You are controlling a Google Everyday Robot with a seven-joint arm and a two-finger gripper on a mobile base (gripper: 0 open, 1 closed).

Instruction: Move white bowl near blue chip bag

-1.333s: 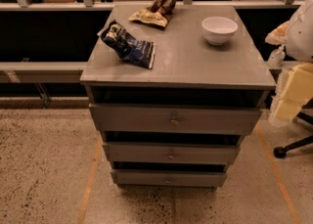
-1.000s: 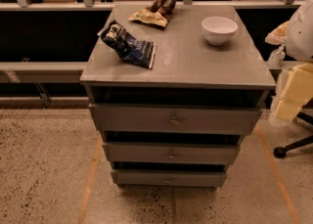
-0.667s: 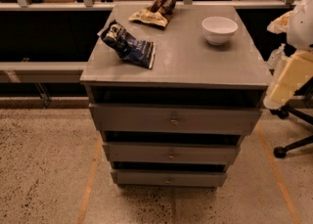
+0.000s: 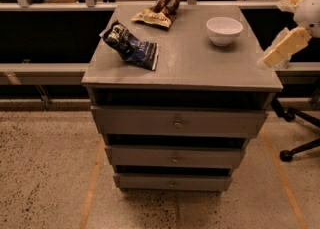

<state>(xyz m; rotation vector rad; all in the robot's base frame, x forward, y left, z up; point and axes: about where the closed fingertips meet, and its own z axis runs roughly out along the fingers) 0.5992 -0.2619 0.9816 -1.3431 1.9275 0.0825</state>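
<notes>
Gray drawer cabinet point(image 4: 180, 75) taken as reference, three drawers below its flat top, each with a small centre knob. White bowl point(image 4: 224, 30) upright on the cabinet top, back right quarter, standing alone. Blue chip bag point(image 4: 131, 46) crumpled on the left side of the top, close to the left edge, well apart from the bowl; pale lettering on it, not readable. Brown-and-tan chip bag point(image 4: 161, 8) at the back edge of the top, about centre; its print also unreadable. Gripper point(image 4: 274, 55) cream-coloured, in the air off the cabinet's right edge, beside and slightly forward of the bowl, touching nothing; it is fully open. Chair base point(image 4: 295, 140) on the floor right of the cabinet.
</notes>
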